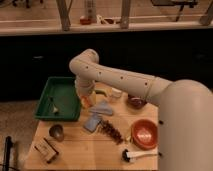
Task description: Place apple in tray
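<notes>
The green tray (46,95) sits at the table's back left, with a small pale item (55,109) inside near its front. My gripper (86,101) hangs from the white arm just off the tray's right rim. It points down and is shut on the apple (87,103), of which only a small orange-red patch shows under the wrist. The apple is held above the table surface, beside the tray and not over it.
A blue-grey packet (97,116) and a dark brown strip (113,131) lie mid-table. An orange-red bowl (145,133), a dark bowl (136,102) and a white cup (116,93) stand to the right. An olive-brown round object (56,132), a small box (46,149) and a brush (137,155) are near the front.
</notes>
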You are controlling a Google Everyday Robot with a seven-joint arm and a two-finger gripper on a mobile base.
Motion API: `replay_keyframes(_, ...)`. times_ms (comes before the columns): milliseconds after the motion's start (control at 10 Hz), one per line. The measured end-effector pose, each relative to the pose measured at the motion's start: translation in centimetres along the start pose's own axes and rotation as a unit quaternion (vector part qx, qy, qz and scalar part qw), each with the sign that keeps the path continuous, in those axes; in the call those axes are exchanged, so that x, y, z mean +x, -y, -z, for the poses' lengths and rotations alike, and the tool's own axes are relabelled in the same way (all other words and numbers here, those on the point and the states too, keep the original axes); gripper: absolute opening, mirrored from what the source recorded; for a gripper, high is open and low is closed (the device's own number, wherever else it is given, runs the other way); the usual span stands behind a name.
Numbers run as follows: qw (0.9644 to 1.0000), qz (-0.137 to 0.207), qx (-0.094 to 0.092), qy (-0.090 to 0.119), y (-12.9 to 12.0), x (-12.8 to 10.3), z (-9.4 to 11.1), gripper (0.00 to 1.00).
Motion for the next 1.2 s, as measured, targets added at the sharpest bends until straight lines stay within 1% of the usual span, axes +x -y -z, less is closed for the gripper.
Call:
replay_keyframes(100,0.9999,0.009,0.002,0.003,0.9,-0.2,0.0,0.0)
replay_keyframes(300,0.9997,0.025,0.001,0.008,1.9,-0.3,-0.1,0.0)
replay_keyframes(500,0.9987,0.049,0.004,0.014,3.9,-0.7,-0.3,0.0)
replay_keyframes(600,0.9983,0.056,0.002,0.016,4.4,-0.8,-0.4,0.0)
replay_keyframes(800,0.997,0.074,0.001,0.024,6.0,-1.0,-1.0,0.0)
replay_keyframes(1000,0.995,0.094,0.002,0.033,7.9,-1.5,-2.1,0.0)
replay_keyframes(1200,0.9933,0.108,0.003,0.039,9.1,-1.8,-2.9,0.0)
